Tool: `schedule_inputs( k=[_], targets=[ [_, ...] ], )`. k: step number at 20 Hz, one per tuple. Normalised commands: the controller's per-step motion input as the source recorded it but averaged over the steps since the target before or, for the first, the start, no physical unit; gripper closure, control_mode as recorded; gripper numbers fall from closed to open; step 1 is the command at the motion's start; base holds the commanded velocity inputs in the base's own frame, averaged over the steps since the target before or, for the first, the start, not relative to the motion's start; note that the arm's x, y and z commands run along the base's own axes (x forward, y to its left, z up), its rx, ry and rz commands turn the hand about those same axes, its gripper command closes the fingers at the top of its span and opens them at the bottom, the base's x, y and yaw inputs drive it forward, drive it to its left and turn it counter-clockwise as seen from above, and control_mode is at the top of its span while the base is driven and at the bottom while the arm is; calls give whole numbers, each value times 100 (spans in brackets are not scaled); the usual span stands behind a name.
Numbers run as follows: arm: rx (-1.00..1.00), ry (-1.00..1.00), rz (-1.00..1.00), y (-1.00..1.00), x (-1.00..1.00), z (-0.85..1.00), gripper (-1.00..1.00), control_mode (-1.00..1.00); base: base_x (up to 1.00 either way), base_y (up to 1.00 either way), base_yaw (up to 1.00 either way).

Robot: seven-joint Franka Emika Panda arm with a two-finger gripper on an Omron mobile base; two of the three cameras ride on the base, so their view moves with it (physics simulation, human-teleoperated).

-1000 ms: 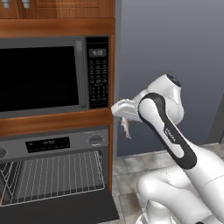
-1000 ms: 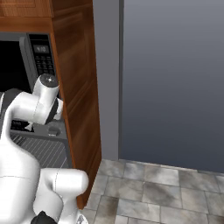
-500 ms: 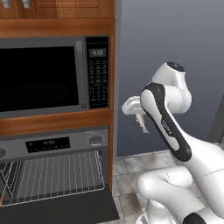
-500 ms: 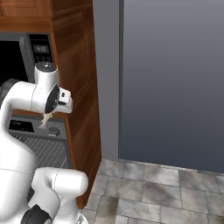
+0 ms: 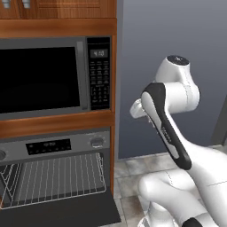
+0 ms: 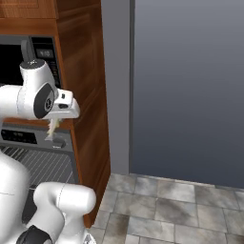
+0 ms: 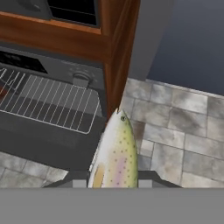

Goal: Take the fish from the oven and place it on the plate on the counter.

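the gripper (image 7: pixel 114 181) was clamped on the fish (image 7: pixel 114 153), head pointing 12 o'clock, oven (image 7: pixel 52 94) open at 9.

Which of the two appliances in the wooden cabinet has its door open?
The lower one, the oven: its door hangs down and its wire rack shows. The microwave above it, with the keypad, is closed.

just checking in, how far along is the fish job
Done: the fish is out of the oven, whose door hangs open over bare racks. In hand: the gripper holds it beside the cabinet, over the tiled floor. Left: carry it to the plate on the counter and set it down.
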Motion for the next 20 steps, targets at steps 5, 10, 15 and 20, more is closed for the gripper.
schedule_inputs(
  k=[5, 10, 15, 20],
  targets=[
    [0, -1, 0, -5, -13, 0, 100, -100, 0, 0, 0],
    [0, -1, -4, -13, -2, 0, 100, -100, 0, 0, 0],
    [0, 0, -3, -14, -6, 0, 100, -100, 0, 0, 0],
    [0, 0, 0, -10, 0, 0, 100, -100, 0, 0, 0]
  ],
)
